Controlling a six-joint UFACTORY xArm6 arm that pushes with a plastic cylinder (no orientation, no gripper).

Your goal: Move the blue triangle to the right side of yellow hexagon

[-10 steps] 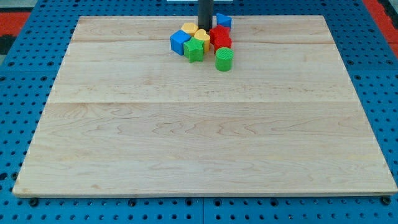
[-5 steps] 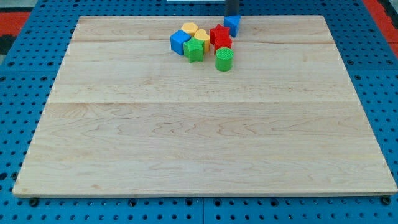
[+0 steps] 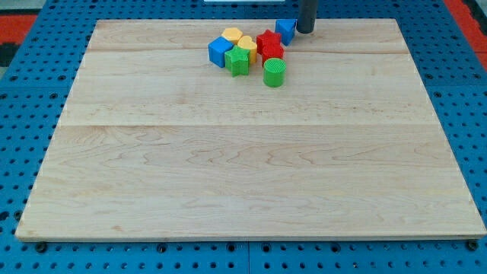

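The blue triangle (image 3: 285,30) sits near the view's top edge of the wooden board (image 3: 251,167), just right of a cluster of blocks. My tip (image 3: 305,31) stands right beside it on its right, touching or nearly touching. The yellow hexagon (image 3: 232,35) is at the cluster's top left, with a yellow heart (image 3: 247,42) beside it. Red blocks (image 3: 269,45) lie between the hexagon and the blue triangle.
A blue cube (image 3: 220,52) sits at the cluster's left, a green star (image 3: 237,61) below the yellow blocks, and a green cylinder (image 3: 274,72) at the cluster's lower right. Blue pegboard (image 3: 30,114) surrounds the board.
My tip moved from above the cluster's middle to the right, ending at the blue triangle's right side. The blue triangle shifted slightly to the right early on.
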